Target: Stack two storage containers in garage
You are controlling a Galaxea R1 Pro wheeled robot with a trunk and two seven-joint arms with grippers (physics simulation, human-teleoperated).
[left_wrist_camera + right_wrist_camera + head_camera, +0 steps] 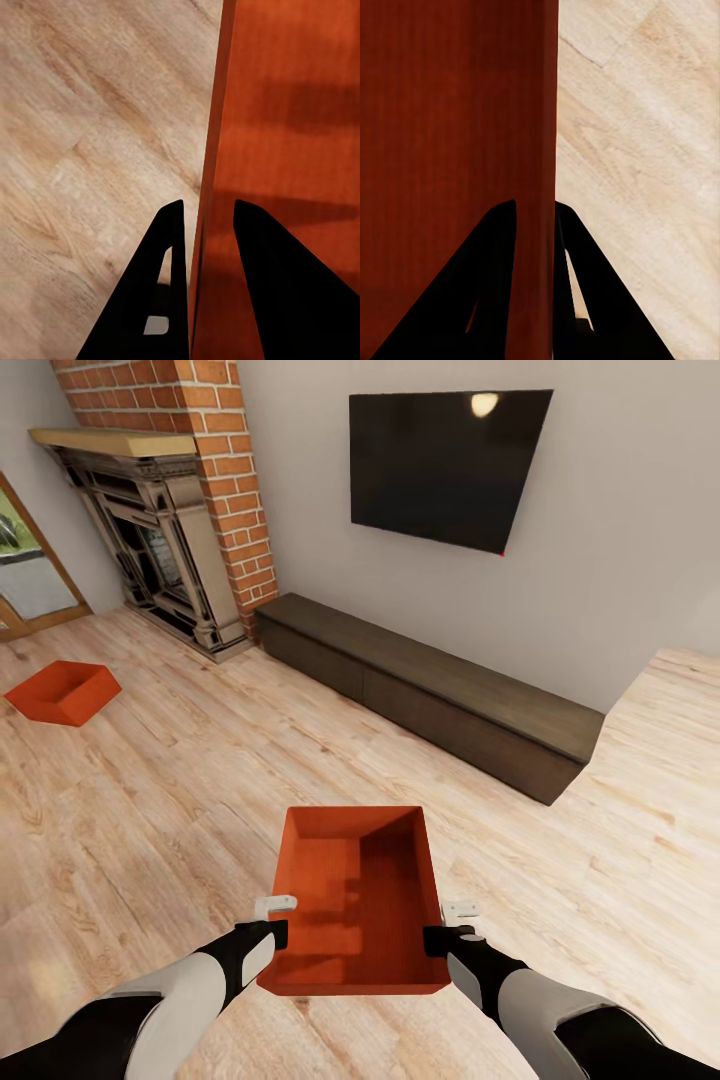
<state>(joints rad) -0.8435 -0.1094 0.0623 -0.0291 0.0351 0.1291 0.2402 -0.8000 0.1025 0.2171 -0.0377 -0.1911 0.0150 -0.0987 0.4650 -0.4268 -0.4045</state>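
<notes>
Head view gives the whole room: a lidless orange-red rectangular storage bin (357, 905) sits between the two arms, over the light wood plank floor (180, 800); can't tell from here if it's lifted or resting on the planks. The left claw (274, 932) is at the bin's left wall, the right claw (440, 938) at its right wall, both near the end closest to the robot. A 2nd identical orange-red bin (64, 692) lies on the planks well apart, far left, near the red-brick fireplace w/ dark ornate surround (160, 550). Also there: black wall TV (445, 465), long low dark wood cabinet (430, 695) below it, wood-framed glass door (30, 575) at the left edge.

Wrist views give the grip detail. Left wrist: the left claw (203, 225) straddles the bin's thin wall (214, 135), one black finger (150, 292) outside over the planks, the other inside; narrow gap, clamped onto the wall. Right wrist: the right claw (537, 217) does the same on the opposite wall (544, 112), fingers (585, 285) nearly closed w/ the wall pinched between, inner face in dark shadow.
</notes>
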